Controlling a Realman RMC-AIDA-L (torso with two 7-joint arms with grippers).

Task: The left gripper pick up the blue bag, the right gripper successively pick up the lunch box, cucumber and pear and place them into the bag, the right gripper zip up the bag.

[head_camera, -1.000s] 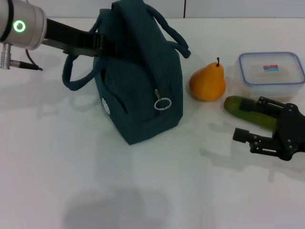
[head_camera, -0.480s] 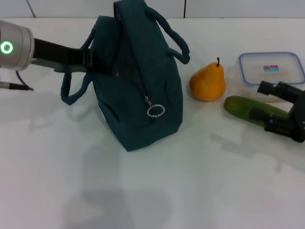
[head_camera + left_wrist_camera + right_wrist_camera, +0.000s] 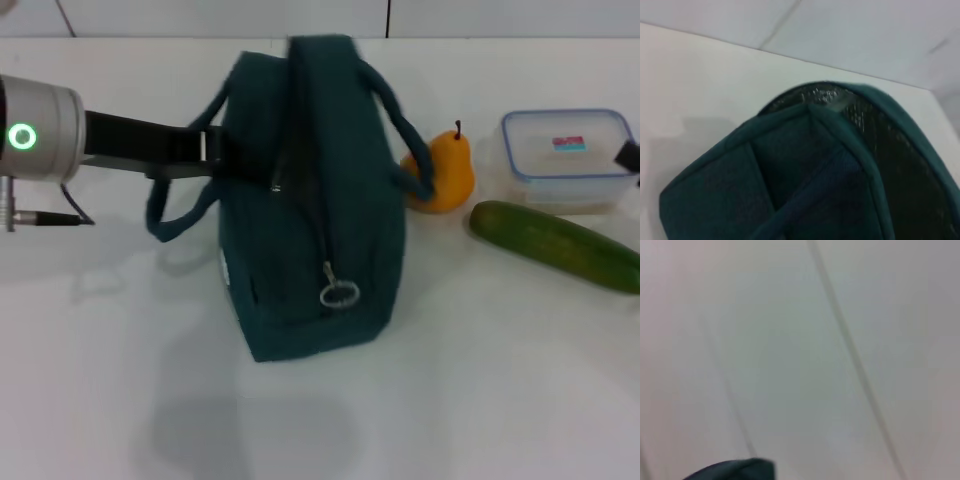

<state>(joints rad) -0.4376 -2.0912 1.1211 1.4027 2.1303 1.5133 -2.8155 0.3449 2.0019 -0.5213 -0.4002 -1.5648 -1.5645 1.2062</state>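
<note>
blue bag (image 3: pixel 310 220) standing upright, held up top by the left gripper (image 3: pixel 235 160) | pear (image 3: pixel 452 168) sitting just behind its handle | lunch box (image 3: pixel 568 155) lying lid-on (far right) | cucumber (image 3: pixel 555 245) lying in front of it

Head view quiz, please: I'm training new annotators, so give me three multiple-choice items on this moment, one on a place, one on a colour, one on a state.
1. Where does the cucumber lie?
A. inside the blue bag
B. on the table in front of the lunch box
C. on top of the lunch box

2. What colour is the pear?
A. orange-yellow
B. green
C. red

3. What is the lunch box like?
A. lid off
B. tipped over
C. lid on, flat on the table

Answers:
1 B, it lies outside the blue bag, nearer the robot than the box.
2 A, its skin is orange-yellow.
3 C, the blue-rimmed lid sits on top.
</note>
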